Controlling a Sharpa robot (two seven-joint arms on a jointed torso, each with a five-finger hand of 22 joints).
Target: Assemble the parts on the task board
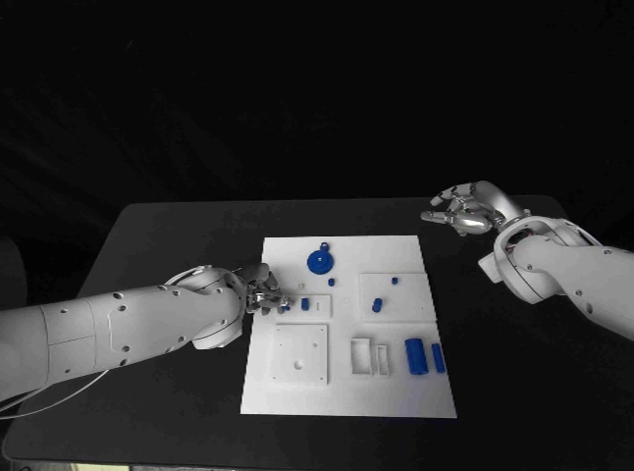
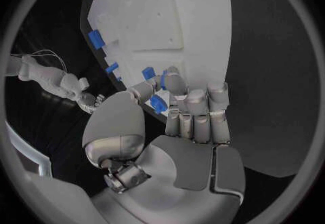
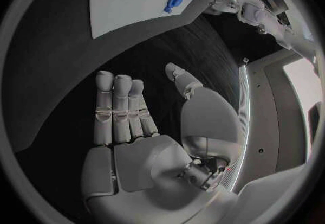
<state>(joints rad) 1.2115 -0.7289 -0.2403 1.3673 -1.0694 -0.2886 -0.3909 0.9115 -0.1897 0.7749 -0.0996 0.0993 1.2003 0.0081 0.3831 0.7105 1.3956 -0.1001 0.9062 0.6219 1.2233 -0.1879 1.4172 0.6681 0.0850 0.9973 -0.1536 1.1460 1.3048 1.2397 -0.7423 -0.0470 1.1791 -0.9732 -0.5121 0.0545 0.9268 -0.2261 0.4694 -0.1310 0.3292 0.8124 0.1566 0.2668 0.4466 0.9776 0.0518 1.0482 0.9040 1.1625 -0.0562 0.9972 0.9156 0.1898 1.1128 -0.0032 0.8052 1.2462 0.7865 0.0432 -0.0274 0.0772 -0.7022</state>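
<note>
Your left hand (image 1: 256, 292) is sitting at the near-left edge of the white board (image 1: 402, 392), and its thumb and fingers are closing together around a small blue piece (image 2: 160, 102). In the wrist view you are seeing that piece pinched between the thumb tip and the curled fingertips (image 2: 177, 84), but the fingers are covering most of it, so its shape is hard to make out. Just beyond the fingertips, one more small blue block is standing on the board, and in the head view the hand is partly hiding whatever lies right beside it. Farther out from that hand a round blue disc (image 1: 320, 262) is lying flat with a tiny blue peg (image 1: 323, 243) just in front of it. Toward the middle, two small blue pegs (image 1: 378, 302) are standing in a raised white square, and two upright blue bars (image 1: 425, 356) are sitting side by side near the board's near-right corner, next to a small white frame (image 1: 370, 355). A white square plate (image 1: 300, 355) with holes is lying on the board near your left forearm. Your right hand (image 1: 463, 211) is hanging well apart from the board, off its far corner over the black table (image 1: 162, 235), holding nothing; its fingers are lying loosely straight and side by side with the thumb set off from them.
</note>
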